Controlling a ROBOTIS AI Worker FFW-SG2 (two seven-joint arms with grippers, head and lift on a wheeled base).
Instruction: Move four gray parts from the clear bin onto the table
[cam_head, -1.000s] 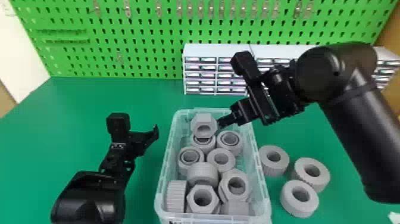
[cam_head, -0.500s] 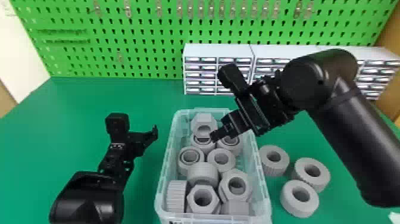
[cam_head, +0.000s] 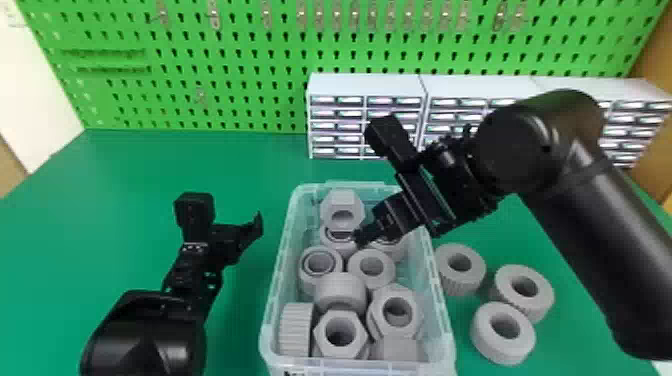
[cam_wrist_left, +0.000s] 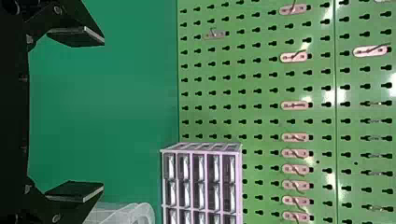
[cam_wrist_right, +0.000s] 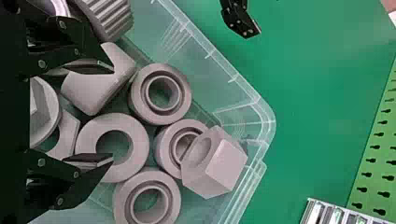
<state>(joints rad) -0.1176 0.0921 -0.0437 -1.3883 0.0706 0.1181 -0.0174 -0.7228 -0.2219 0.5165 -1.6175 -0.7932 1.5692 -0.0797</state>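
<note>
In the head view, my right gripper (cam_head: 359, 242) hangs over the clear bin (cam_head: 278, 280) of gray nuts (cam_head: 341, 200) and rings (cam_head: 356, 264), near its twelve o'clock; three gray rings (cam_head: 500, 351) sit on the green table (cam_head: 110, 200) at its three o'clock. My left gripper (cam_head: 235, 240) is parked at the bin's ten o'clock.

In the right wrist view, my right gripper (cam_wrist_right: 113, 113) is released, fingers spread above the bin's parts.
</note>
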